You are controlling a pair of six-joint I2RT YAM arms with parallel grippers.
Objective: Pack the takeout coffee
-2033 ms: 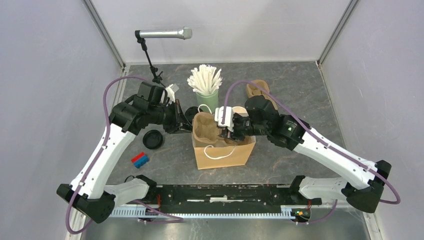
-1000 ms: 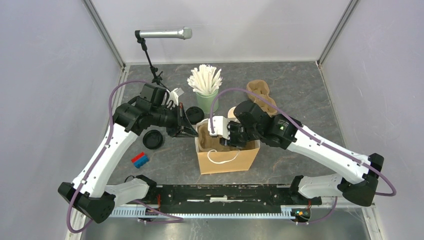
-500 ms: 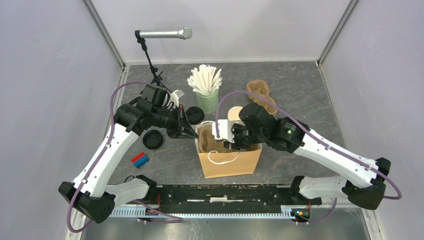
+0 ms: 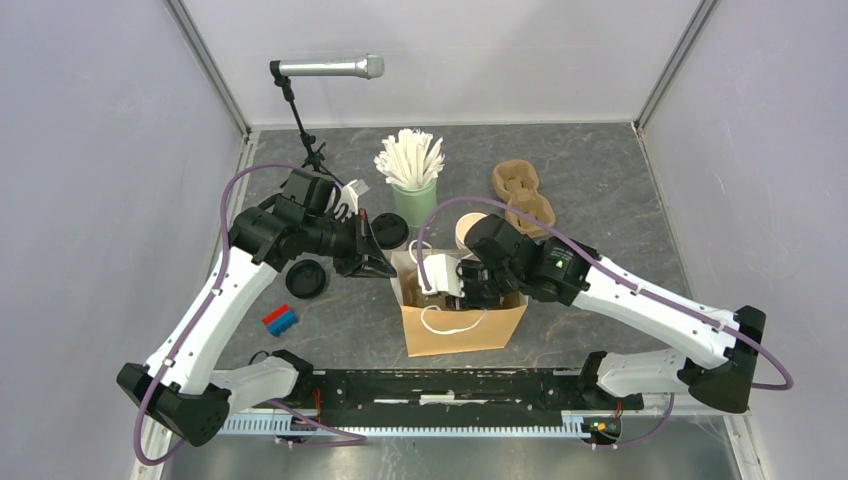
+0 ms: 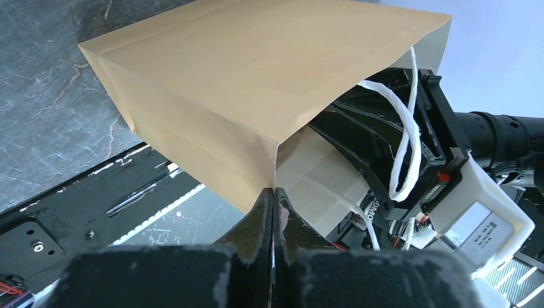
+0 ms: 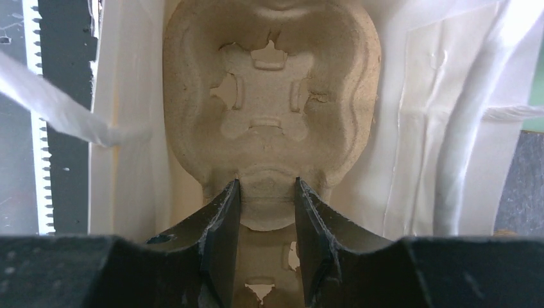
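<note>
Pulp carrier (image 6: 269, 96) is sitting inside the bag (image 4: 465, 330), right fingers (image 6: 221, 237) gripping it, left fingers (image 5: 260, 224) pinching the rim; letting go likely follows.

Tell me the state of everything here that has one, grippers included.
Paper bag, upright, open.
Cup carrier, empty, inside the bag.
Left gripper, shut on the bag's rim.
Right gripper, partly open around the cup carrier.
Spare cup carrier, empty, on the table.
Black lid by the bag, loose, unpacked.
Black lid farther left, loose, unpacked.
Cream cup, lidless.
</note>
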